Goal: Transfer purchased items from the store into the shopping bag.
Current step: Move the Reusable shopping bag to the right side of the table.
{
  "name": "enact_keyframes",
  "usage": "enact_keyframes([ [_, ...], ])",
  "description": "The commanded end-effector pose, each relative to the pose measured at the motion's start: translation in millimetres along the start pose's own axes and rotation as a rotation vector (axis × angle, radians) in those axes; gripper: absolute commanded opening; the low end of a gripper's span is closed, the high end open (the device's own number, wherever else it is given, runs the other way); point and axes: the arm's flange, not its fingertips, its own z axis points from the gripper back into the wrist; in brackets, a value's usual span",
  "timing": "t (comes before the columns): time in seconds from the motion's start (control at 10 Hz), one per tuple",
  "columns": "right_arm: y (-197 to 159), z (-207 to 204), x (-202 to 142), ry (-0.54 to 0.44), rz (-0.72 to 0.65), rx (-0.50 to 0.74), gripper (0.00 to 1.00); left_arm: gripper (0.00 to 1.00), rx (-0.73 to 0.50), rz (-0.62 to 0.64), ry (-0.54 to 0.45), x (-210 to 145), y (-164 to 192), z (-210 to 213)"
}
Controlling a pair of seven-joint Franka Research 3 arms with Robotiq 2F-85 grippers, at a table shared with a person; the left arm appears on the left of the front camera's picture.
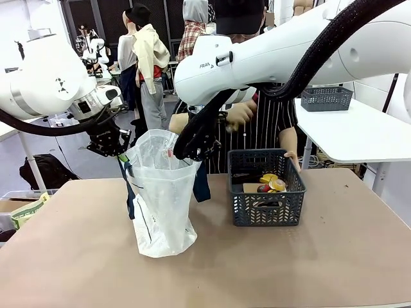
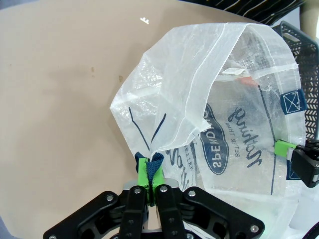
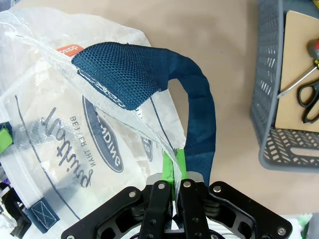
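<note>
**A:** Any print you can read?

**B:** The shopping bag (image 1: 160, 212) carries a dark oval badge reading "SPENDING", with a script word beside it that looks like "nothing". Both are sideways in the left wrist view. The small line between them is too fine to read in full. The right arm's shell shows "FRAN", and the rest is cut off.

**A:** Where is the bag?

**B:** It stands upright on the counter (image 1: 70, 256) with its mouth open, at 9 o'clock from the grey basket (image 1: 266, 212).

**A:** What's hard to see?

**B:** The purchased items (image 1: 271, 183) are partly hidden inside the basket in the front view, and their labels are unreadable. An orange tag (image 3: 70, 50) shows through the bag, but its print is too small to read.

**A:** And the claws?

**B:** The left claw (image 2: 151, 172) is closed, pinching the bag's rim and a bit of strap at the mouth's 9 o'clock side. The right claw (image 3: 174, 167) is closed on the rim beside the navy handle (image 3: 199, 104), at 3 o'clock.
</note>
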Motion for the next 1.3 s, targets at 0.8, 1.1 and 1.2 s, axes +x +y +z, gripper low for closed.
enact_keyframes([
  [0.8,-2.5,-1.8,-1.1,0.01,-0.007,0.004,0.0,0.0,-0.001,-0.001,-0.001,-0.4,0.1,0.8],
  [1.1,-2.5,-1.8,-1.1,0.01,-0.007,0.004,0.0,0.0,-0.001,-0.001,-0.001,-0.4,0.1,0.8],
  [1.2,-2.5,-1.8,-1.1,0.01,-0.007,0.004,0.0,0.0,-0.001,-0.001,-0.001,-0.4,0.1,0.8],
])
